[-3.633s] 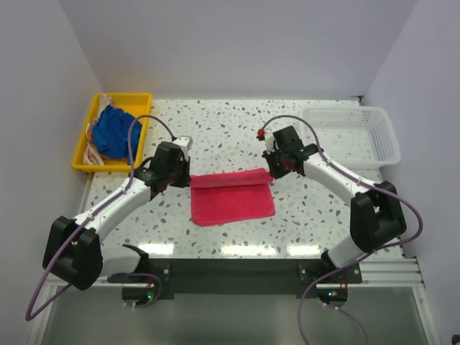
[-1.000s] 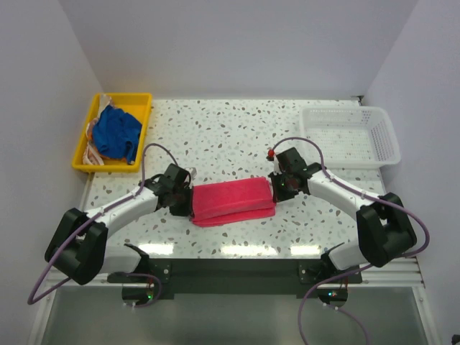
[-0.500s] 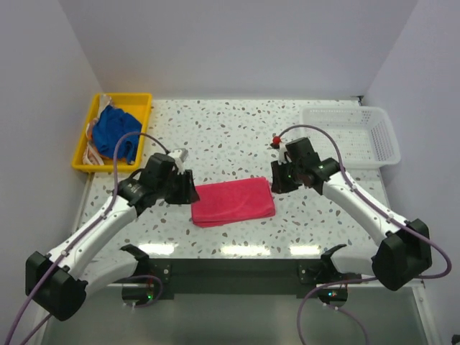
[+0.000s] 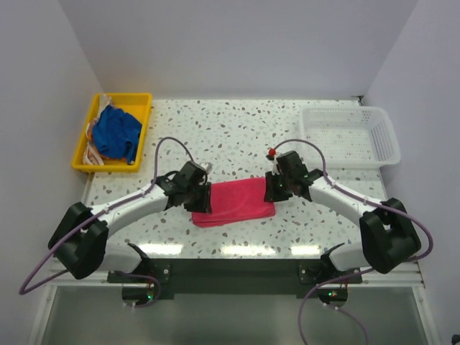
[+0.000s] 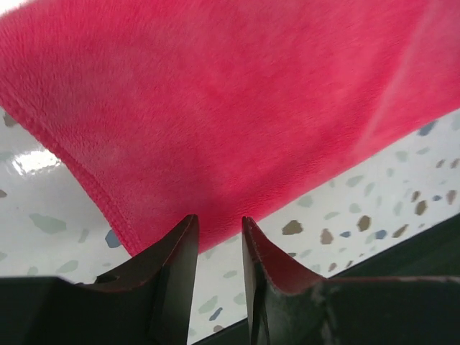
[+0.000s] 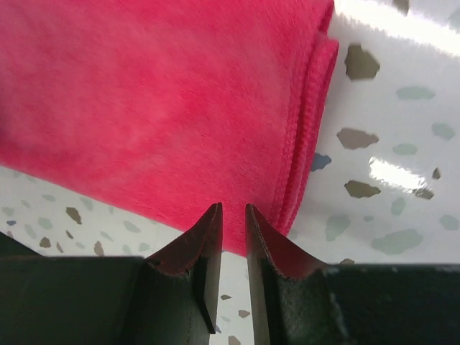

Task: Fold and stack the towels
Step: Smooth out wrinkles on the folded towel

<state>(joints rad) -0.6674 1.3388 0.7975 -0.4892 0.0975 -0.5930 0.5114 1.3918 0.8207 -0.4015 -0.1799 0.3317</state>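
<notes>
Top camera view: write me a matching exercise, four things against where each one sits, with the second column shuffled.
Things:
1. pink towel
2. blue towel
3. white basket
4. yellow tray

Places:
a. far right corner
b. folded flat in the middle
c. far left edge
d. bunched up inside the tray

Pairs: 1-b, 2-d, 3-a, 4-c

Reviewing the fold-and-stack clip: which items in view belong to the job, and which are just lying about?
Part of the job:
- pink towel, folded, mid-table between the arms
- blue towel, bunched in the tray
- patterned cloth showing at the tray's left side, mostly hidden

Just lying about:
- yellow tray, far left
- white basket, far right
</notes>
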